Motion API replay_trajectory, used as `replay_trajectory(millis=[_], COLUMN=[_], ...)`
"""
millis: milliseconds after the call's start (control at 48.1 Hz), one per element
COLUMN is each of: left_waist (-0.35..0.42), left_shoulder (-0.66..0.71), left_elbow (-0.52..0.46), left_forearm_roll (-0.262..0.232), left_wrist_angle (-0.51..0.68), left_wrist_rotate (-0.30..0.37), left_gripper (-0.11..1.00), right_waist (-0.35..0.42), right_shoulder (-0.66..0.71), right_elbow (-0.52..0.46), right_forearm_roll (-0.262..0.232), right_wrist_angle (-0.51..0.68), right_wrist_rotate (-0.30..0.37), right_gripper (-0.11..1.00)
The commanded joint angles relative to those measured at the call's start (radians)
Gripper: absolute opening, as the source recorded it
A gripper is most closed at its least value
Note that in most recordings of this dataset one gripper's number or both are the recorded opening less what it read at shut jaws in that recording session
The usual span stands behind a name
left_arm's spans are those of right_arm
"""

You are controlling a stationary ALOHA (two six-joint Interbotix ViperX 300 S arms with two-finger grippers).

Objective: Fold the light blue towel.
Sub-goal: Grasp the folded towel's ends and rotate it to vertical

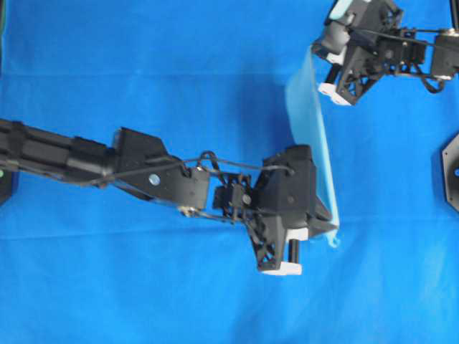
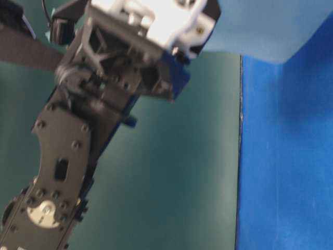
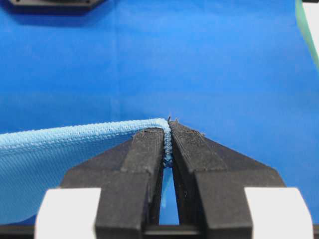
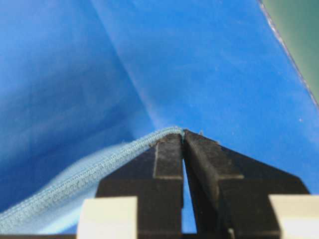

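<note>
From overhead, the light blue towel (image 1: 310, 136) hangs lifted above the royal-blue sheet (image 1: 143, 72) covering the surface, stretched as a narrow band between the two arms: its upper end runs to the right end effector (image 1: 326, 61) near the top edge, its lower corner to the left end effector (image 1: 326, 228) right of centre. At table level, a blurred arm fills the left and a pale patch of towel (image 2: 270, 26) shows at the upper right. In the left wrist view, the left end effector (image 3: 168, 144) is clamped on the towel's stitched corner (image 3: 167, 142), cloth trailing leftward. In the right wrist view, the right end effector (image 4: 183, 144) likewise pinches a stitched corner (image 4: 164, 134), the hem falling away to the lower left.
</note>
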Motion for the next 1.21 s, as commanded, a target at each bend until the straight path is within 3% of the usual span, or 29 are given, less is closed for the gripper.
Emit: replay_trajectory(millis=[0, 291, 541, 749, 1186], left_waist=[-0.021, -0.046, -0.081, -0.089, -0.074], left_shoulder=[-0.017, -0.083, -0.167, -0.218, -0.195], left_elbow=[-0.031, 0.137, 0.345, 0.474, 0.505], left_forearm_roll=[0.002, -0.005, -0.008, -0.006, -0.006], left_wrist_angle=[-0.018, -0.052, -0.120, -0.124, -0.173], left_wrist_rotate=[0.003, -0.029, -0.129, -0.187, -0.187], left_gripper=[0.02, 0.02, 0.02, 0.02, 0.06], right_waist=[-0.029, -0.015, 0.017, 0.021, 0.021], right_shoulder=[-0.014, 0.153, 0.325, 0.373, 0.391], right_elbow=[-0.006, -0.089, -0.216, -0.252, -0.242], right_forearm_roll=[0.000, 0.000, -0.002, -0.002, -0.002], right_wrist_angle=[-0.005, -0.104, -0.167, -0.167, -0.198], right_wrist_rotate=[-0.003, -0.011, -0.014, -0.012, -0.009], right_gripper=[0.03, 0.03, 0.03, 0.03, 0.03])
